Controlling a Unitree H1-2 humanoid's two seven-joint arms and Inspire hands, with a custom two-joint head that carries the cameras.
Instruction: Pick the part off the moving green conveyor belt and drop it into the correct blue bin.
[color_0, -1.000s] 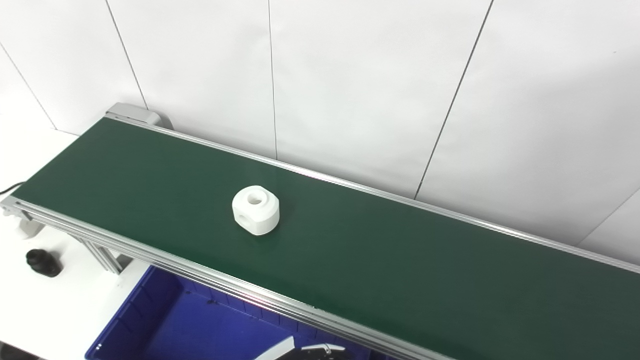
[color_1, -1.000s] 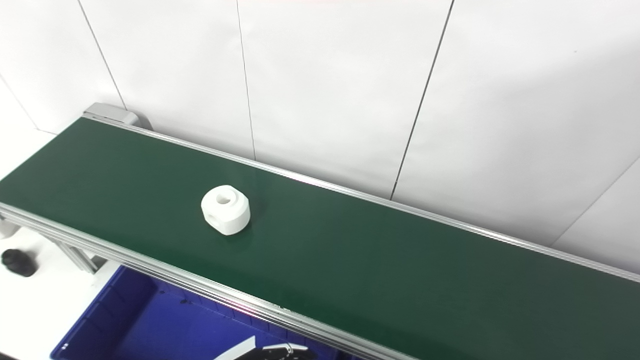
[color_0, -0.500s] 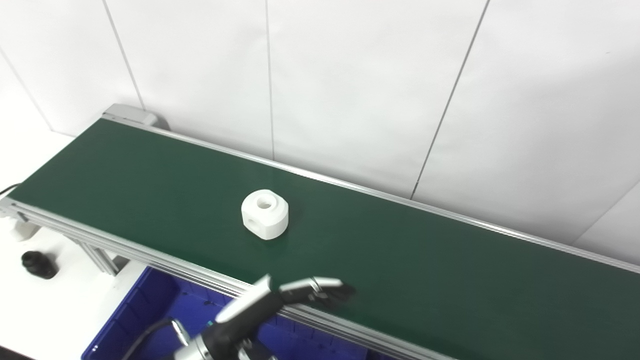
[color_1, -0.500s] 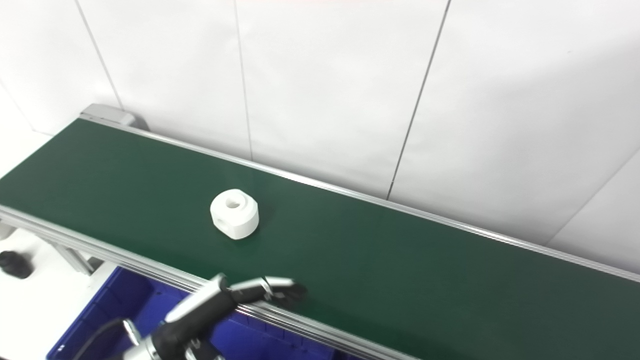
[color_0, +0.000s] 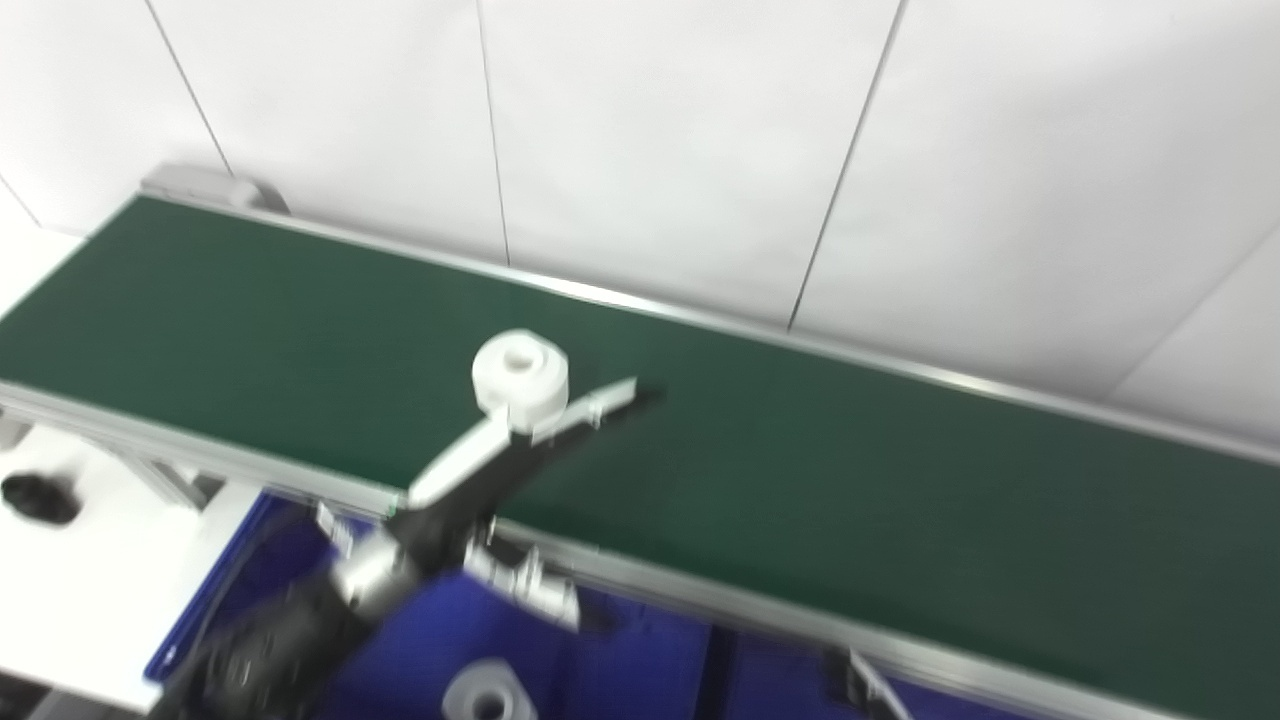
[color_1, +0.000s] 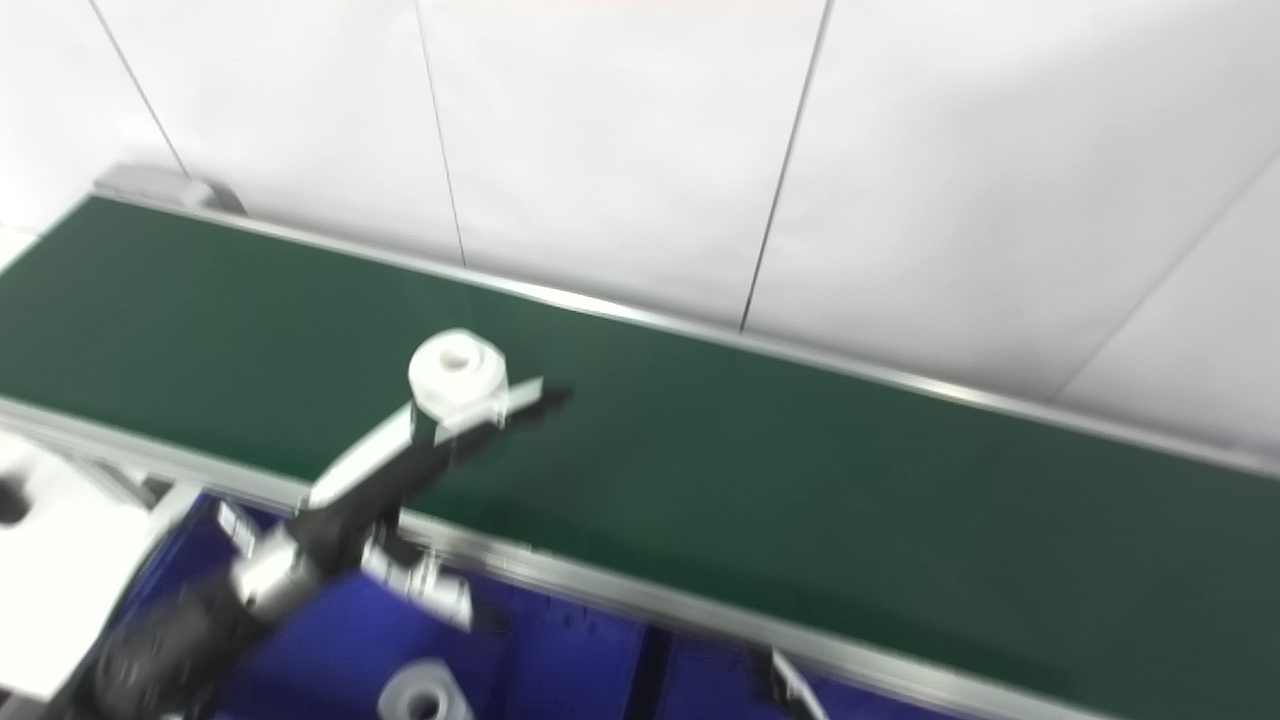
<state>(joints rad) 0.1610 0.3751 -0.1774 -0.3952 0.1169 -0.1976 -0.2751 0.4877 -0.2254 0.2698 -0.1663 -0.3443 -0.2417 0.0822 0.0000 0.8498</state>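
The white round part (color_0: 520, 372), with a hole in its top, sits on the green conveyor belt (color_0: 800, 470). My left hand (color_0: 530, 430) reaches up from the lower left, across the belt's front rail. Its fingers (color_0: 610, 398) are stretched out just in front of and to the right of the part. The hand is open and holds nothing. Blur hides whether the fingers touch the part. The same scene shows in the right eye view, with the part (color_1: 457, 372) and the hand (color_1: 465, 425). Only the tip of my right hand is in view, at the bottom edge.
A blue bin (color_0: 640, 660) stands below the belt's front rail, with another white part (color_0: 487, 695) inside. A black object (color_0: 35, 497) lies on the white table at the left. A white panelled wall runs close behind the belt. A small grey piece (color_0: 860, 685) near the bottom edge is unclear.
My left hand has risen from below the belt's front rail and reached across the belt to the part. The part has drifted a little to the right. The camera has also shifted.
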